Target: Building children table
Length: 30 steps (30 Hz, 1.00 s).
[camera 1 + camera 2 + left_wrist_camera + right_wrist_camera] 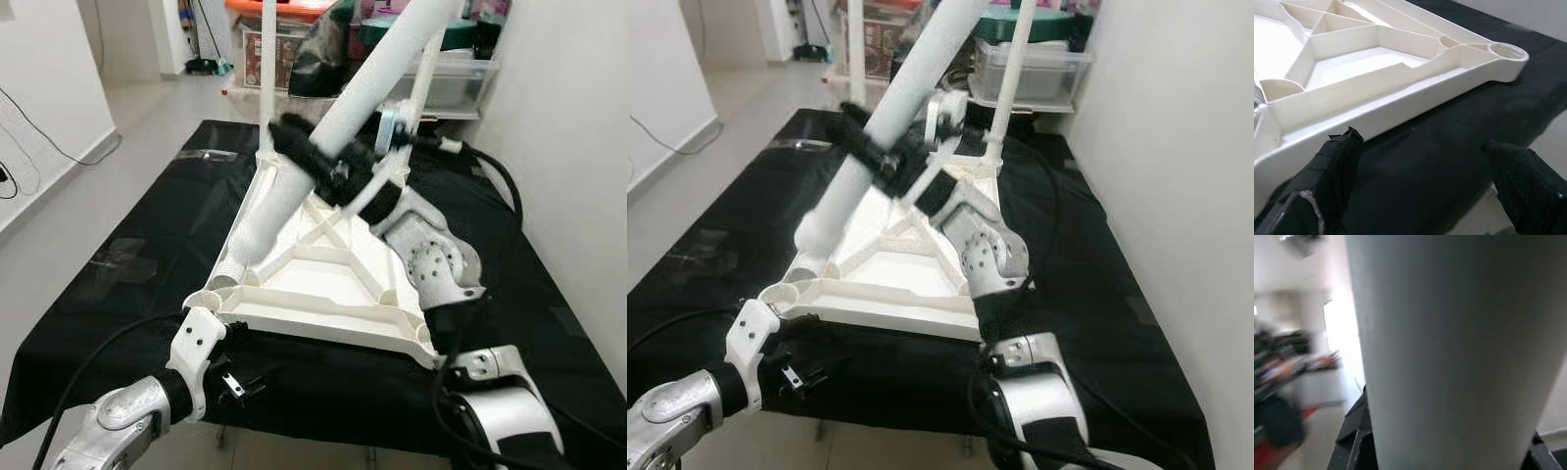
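Nearest you, your left hand (1420,181) hovers over the black-covered desk (118,294) just beside the near edge of the white tabletop (323,284), fingers spread apart and holding nothing. The tabletop lies upside down, ribs and leg sockets facing up, likely so the legs can go in from above. Farther in, your right hand (318,162) is clamped around a white table leg (323,147), held slanted with its lower end in the air close to the near-left corner socket (227,276). Two legs already stand upright at the far corners.
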{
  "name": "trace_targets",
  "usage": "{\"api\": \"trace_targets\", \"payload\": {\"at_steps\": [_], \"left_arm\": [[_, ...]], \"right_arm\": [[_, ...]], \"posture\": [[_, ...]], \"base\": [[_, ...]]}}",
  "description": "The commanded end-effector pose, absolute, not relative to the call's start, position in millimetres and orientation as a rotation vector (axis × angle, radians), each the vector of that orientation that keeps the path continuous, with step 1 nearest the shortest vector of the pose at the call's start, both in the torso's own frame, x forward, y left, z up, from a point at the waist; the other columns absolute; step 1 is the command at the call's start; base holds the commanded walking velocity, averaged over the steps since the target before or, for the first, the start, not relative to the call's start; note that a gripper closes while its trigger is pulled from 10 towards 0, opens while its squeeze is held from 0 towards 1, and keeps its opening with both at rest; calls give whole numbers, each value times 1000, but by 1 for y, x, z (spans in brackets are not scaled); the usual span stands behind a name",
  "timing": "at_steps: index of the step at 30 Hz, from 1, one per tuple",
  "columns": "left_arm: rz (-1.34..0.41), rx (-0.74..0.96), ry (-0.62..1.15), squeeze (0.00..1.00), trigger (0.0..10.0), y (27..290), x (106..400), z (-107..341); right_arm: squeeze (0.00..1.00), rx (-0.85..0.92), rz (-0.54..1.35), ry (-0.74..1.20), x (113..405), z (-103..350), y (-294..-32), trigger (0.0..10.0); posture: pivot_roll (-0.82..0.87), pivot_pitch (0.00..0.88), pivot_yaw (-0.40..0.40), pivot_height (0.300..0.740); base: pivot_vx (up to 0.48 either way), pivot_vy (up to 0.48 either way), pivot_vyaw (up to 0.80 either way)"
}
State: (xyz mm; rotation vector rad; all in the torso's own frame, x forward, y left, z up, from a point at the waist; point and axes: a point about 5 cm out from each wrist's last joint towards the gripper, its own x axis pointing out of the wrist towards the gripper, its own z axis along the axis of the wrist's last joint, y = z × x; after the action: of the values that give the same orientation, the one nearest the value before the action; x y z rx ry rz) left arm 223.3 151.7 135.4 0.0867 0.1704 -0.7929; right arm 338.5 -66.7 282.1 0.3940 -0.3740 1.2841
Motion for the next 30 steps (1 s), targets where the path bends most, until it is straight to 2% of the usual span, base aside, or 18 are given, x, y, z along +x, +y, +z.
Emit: {"api": "trace_targets", "payload": {"at_steps": [1, 11, 24, 30], "left_arm": [[-834, 61, 181, 0, 10000, 153, 218, 140], [-967, 74, 192, 0, 10000, 139, 209, 145], [-1004, 106, 154, 0, 10000, 133, 224, 155], [-1091, 127, 130, 0, 10000, 115, 235, 159]], "right_arm": [[0, 343, 1517, -376, 320, 280, -67, 0], [0, 229, 1759, -271, 296, 262, -66, 0], [0, 259, 1884, -223, 278, 251, -54, 0], [0, 302, 1931, -206, 267, 247, -48, 0]], "posture": [[157, 0, -74, 740], [162, 0, -78, 740], [149, 0, -63, 740], [140, 0, -56, 740]], "base": [[0, 0, 0], [0, 0, 0], [0, 0, 0], [0, 0, 0]]}}
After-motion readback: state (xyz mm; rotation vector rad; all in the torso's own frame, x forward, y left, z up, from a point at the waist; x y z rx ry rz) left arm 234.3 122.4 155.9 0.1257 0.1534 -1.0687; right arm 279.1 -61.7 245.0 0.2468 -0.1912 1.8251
